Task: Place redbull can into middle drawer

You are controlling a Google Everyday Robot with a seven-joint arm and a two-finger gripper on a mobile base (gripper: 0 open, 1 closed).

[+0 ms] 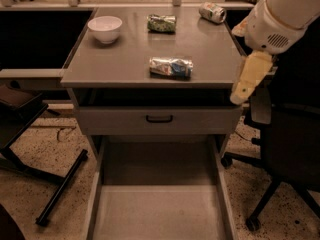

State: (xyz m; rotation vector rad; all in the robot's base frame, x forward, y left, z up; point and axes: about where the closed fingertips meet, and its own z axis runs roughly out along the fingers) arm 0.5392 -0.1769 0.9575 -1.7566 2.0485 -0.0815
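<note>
The redbull can [171,67], silver with blue patches and dented, lies on its side near the front middle of the grey cabinet top [125,59]. The middle drawer [160,211] is pulled out at the bottom of the view, its flat grey floor bare. My gripper [241,93] hangs from the white arm [282,14] at the cabinet's right front corner, pointing down, to the right of the redbull can and apart from it. It holds nothing that I can see.
A white bowl [105,28] sits at the back left of the top, a green can [161,23] at the back middle, a white-green-red can [212,12] at the back right. A shut drawer front with black handle [159,119] is above the open drawer. A black office chair [285,149] stands at right.
</note>
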